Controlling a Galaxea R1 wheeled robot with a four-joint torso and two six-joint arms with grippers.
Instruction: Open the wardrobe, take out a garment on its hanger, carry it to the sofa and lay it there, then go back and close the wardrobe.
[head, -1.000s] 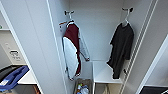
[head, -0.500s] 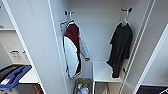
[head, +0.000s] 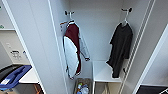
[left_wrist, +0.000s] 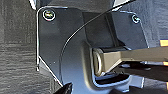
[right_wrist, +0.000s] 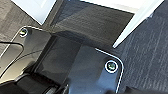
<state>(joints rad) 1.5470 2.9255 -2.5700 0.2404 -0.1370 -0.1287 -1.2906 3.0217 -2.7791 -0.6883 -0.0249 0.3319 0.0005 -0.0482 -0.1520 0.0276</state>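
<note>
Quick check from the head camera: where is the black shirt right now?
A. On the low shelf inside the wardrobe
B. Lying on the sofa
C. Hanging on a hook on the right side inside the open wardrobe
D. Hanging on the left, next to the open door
C: the black shirt hangs on its hanger from the right-hand hook inside the wardrobe, while the maroon jacket hangs on the left.

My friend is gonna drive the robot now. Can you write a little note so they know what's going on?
Grippers: both are open; nothing seen held.
Wardrobe: open, seen from the head camera.
Black shirt: hangs on its pale hanger from a hook on the right inside. The maroon jacket hangs on the left; leave it.
Done: doors opened.
Left: take the shirt out on its hanger, lay it on the sofa, come back, close the wardrobe.
</note>
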